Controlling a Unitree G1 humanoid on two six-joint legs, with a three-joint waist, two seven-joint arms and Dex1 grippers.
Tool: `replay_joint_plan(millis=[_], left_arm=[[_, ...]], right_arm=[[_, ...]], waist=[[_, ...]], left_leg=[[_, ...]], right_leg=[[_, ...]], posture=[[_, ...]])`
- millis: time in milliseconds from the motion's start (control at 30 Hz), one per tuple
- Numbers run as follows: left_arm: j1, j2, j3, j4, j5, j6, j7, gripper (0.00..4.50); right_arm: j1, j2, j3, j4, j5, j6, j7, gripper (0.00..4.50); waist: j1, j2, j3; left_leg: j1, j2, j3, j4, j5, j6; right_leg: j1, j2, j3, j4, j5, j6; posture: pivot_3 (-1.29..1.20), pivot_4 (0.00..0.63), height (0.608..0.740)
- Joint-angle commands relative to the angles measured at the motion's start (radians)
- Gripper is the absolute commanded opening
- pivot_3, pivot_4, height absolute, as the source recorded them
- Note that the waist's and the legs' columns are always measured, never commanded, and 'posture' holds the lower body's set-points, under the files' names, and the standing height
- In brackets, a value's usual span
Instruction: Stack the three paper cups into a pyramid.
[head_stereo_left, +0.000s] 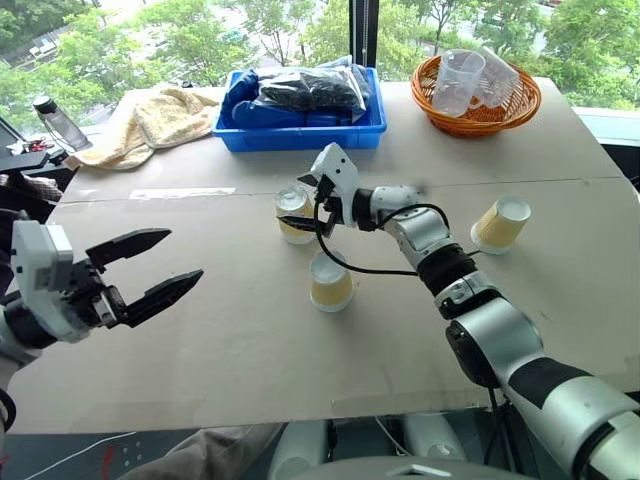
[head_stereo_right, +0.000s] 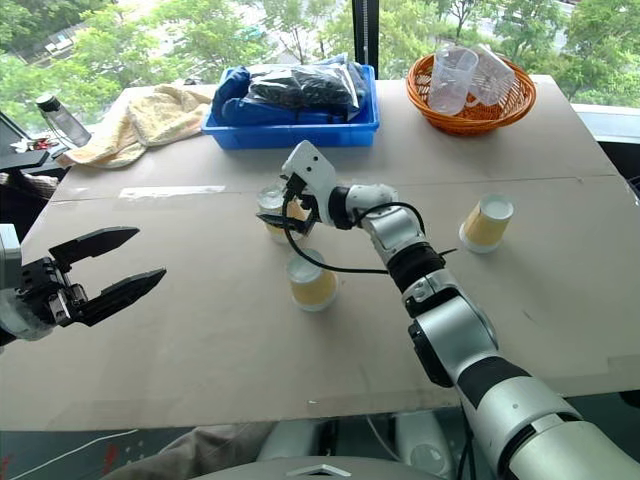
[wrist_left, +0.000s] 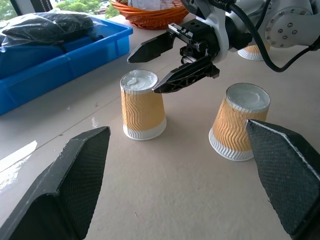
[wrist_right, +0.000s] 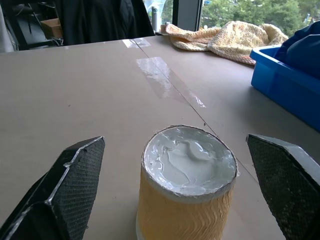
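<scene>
My right gripper stands wide open and holds nothing, its two black fingers straddling the top of the far cup, one finger on each side and clear of its sides. That cup stands upside down on the tabletop, white base up, directly ahead of my right gripper between the fingertips. The second cup also stands upside down, just beside the first one and nearer to me, under my right forearm. The third cup sits well apart on the far side of my right arm, upside down, with its white rim on the tabletop.

My left gripper is spread open and empty too, hovering above the tabletop well apart from all three cups, pointing toward the two that stand together.

Beyond my right gripper lie a blue bin with dark bags, a yellow towel and an orange basket holding clear plastic cups.
</scene>
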Motion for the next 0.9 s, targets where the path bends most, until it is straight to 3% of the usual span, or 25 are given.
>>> replay_joint_plan(millis=[33, 600, 700, 733, 800, 900], left_arm=[[0.004, 0.002, 0.035, -0.007, -0.007, -0.009, -0.011, 4.45], [0.017, 0.001, 0.071, 0.015, -0.042, 0.044, -0.025, 4.45], [0.02, -0.002, 0.07, 0.015, -0.039, 0.041, -0.027, 4.5], [0.02, -0.003, 0.071, 0.015, -0.038, 0.04, -0.028, 4.5], [0.023, -0.006, 0.072, 0.014, -0.038, 0.039, -0.029, 4.5], [0.028, -0.009, 0.072, 0.015, -0.035, 0.034, -0.032, 4.5]], right_arm=[[-0.028, 0.02, -0.012, 0.002, -0.011, -0.016, -0.018, 4.5], [-0.096, 0.07, -0.04, 0.113, -0.036, 0.053, -0.073, 4.5], [-0.099, 0.074, -0.04, 0.117, -0.041, 0.058, -0.066, 3.67], [-0.099, 0.076, -0.04, 0.118, -0.041, 0.057, -0.064, 3.1], [-0.101, 0.077, -0.04, 0.12, -0.044, 0.052, -0.063, 2.36], [-0.101, 0.074, -0.039, 0.117, -0.047, 0.046, -0.064, 2.29]], waist=[[0.0, 0.0, 0.0], [0.0, 0.001, 0.0], [-0.001, 0.001, 0.001], [-0.001, 0.001, 0.001], [-0.001, 0.001, 0.001], [-0.001, 0.001, 0.001]], left_leg=[[0.0, 0.0, 0.0, 0.0, 0.0, 0.0], [0.0, 0.0, 0.0, -0.001, 0.0, 0.0], [0.0, 0.0, 0.0, -0.001, 0.0, 0.0], [0.0, 0.0, 0.0, -0.001, 0.0, 0.0], [0.0, 0.0, 0.0, -0.001, 0.0, 0.0], [0.0, 0.0, 0.0, -0.001, 0.0, 0.0]], right_leg=[[0.0, 0.0, 0.0, 0.0, 0.0, 0.0], [0.0, 0.0, 0.0, 0.0, 0.0, 0.0], [0.0, 0.0, 0.0, 0.0, 0.0, 0.0], [0.0, 0.0, 0.0, 0.0, 0.0, 0.0], [-0.001, 0.0, 0.0, 0.0, 0.0, 0.0], [-0.001, 0.0, 0.0, 0.0, 0.0, 0.0]], posture=[[0.0, 0.15, 0.74], [0.0, 0.15, 0.74], [0.0, 0.15, 0.74], [0.0, 0.15, 0.74], [0.0, 0.15, 0.74], [0.0, 0.15, 0.74]])
